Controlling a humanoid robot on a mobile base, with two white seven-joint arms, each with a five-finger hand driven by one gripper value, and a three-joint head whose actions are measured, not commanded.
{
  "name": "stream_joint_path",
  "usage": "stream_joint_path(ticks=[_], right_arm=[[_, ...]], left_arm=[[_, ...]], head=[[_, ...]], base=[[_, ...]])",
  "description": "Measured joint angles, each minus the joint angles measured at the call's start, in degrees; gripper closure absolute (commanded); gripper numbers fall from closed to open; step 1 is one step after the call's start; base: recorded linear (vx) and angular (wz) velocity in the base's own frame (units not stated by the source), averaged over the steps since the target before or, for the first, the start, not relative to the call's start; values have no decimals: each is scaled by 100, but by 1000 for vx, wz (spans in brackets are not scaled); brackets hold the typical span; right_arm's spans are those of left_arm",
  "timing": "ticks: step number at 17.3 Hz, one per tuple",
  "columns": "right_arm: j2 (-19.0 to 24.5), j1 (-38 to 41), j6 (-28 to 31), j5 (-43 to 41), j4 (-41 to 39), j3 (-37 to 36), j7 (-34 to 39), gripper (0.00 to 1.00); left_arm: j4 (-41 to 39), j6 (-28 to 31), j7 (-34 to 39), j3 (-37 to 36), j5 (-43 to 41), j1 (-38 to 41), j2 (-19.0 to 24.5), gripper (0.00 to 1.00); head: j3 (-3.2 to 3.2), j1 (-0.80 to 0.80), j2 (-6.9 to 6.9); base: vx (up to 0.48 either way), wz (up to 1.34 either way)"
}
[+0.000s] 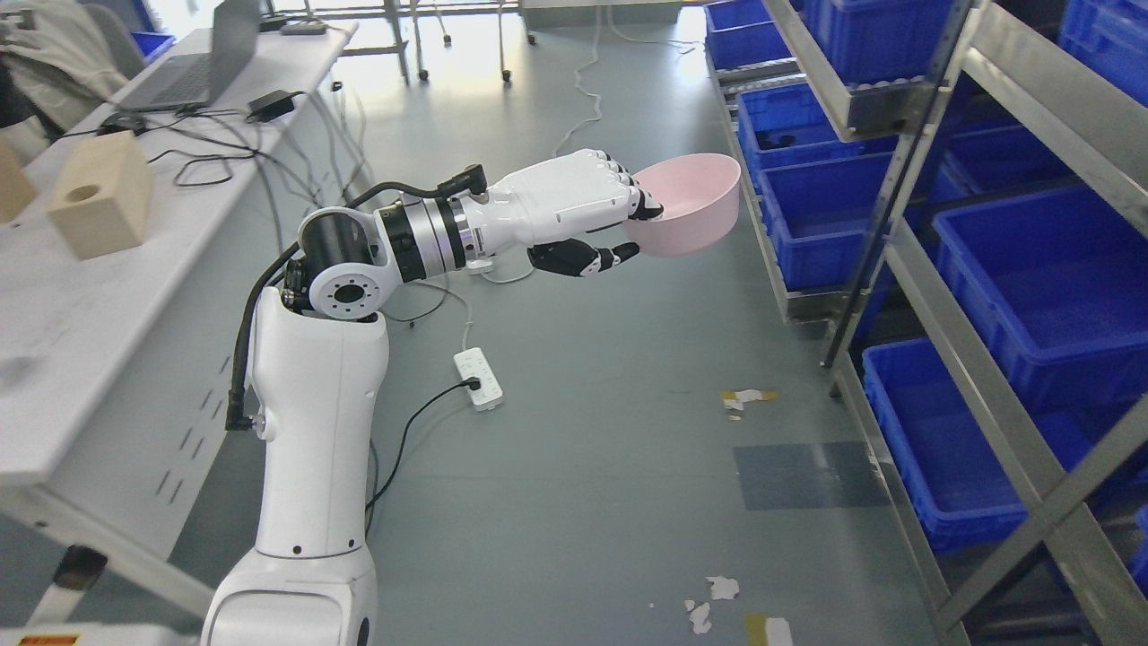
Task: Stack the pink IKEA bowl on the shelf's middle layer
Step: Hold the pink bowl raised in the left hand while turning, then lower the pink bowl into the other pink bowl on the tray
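Left hand point(601, 211): clamped on the near rim of the pink bowl point(695, 211), fingers over the lip, thumb under the wall.
Right hand: not visible.
Bowl position: held in the air above the floor, just short of the shelf point(906, 242), opening tilted toward the camera.
Shelf state: layers beside the bowl carry blue bins point(1031, 287); no pink bowl to stack on is visible from here.
Risk, grip: judged a one-sided rim pinch; a jolt could pivot the bowl out of the fingers.
Risk, collision: the slanted shelf post stands just beyond the bowl; a straight reach may strike it.
Risk, placement: tilted release could leave the bowl sliding off a bin edge.
Risk, floor: power strip point(478, 379) and cables lie well back from the shelf, beneath the arm.
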Motion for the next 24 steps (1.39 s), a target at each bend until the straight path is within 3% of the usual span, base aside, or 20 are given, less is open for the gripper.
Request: stream_joint_path(ticks=[13, 21, 24], right_arm=[[0, 2, 0, 0, 0, 0, -34, 0], [0, 0, 0, 0, 0, 0, -36, 0], [0, 1, 0, 0, 0, 0, -37, 0]], left_arm=[[19, -1, 127, -126, 89, -71, 0, 98], [312, -1, 203, -396, 190, -936, 0, 98], [584, 0, 203, -503, -126, -1238, 0, 98]], head=[[0, 0, 0], [0, 0, 0], [0, 0, 0]], base=[[120, -936], [107, -833], [65, -530]])
